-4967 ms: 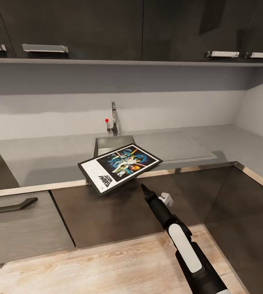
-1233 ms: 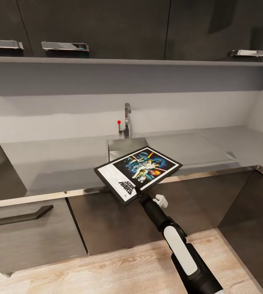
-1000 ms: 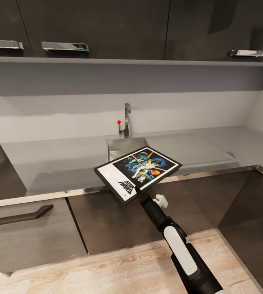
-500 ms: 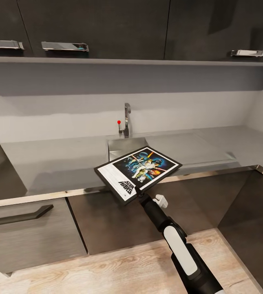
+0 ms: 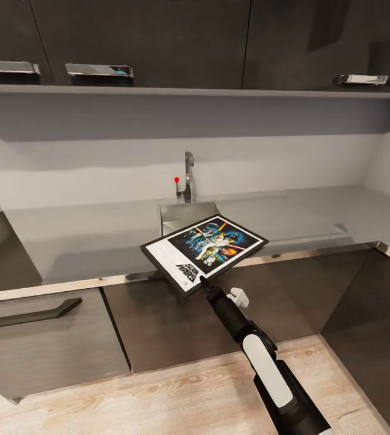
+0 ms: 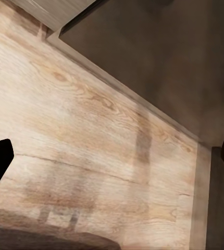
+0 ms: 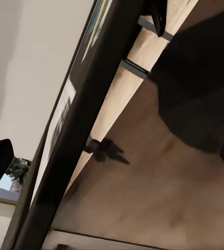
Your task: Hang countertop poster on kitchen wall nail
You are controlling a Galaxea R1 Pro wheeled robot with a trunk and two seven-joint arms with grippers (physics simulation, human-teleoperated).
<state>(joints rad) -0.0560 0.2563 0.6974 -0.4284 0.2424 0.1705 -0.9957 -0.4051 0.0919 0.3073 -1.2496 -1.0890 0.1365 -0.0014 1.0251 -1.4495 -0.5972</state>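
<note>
Open at poster [image 5: 205, 251], right pincer [image 5: 203, 280]

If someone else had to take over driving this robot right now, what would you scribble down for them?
Right gripper: at the near edge of the poster, open, not yet gripping it.
Left gripper: open, holding nothing, pointing at the wooden floor.
Poster: tilted, over the front edge of the kitchen countertop, near the sink.
Done: poster reached.
Left: grip it, lift it, carry it to a wall nail and hang it.
</note>
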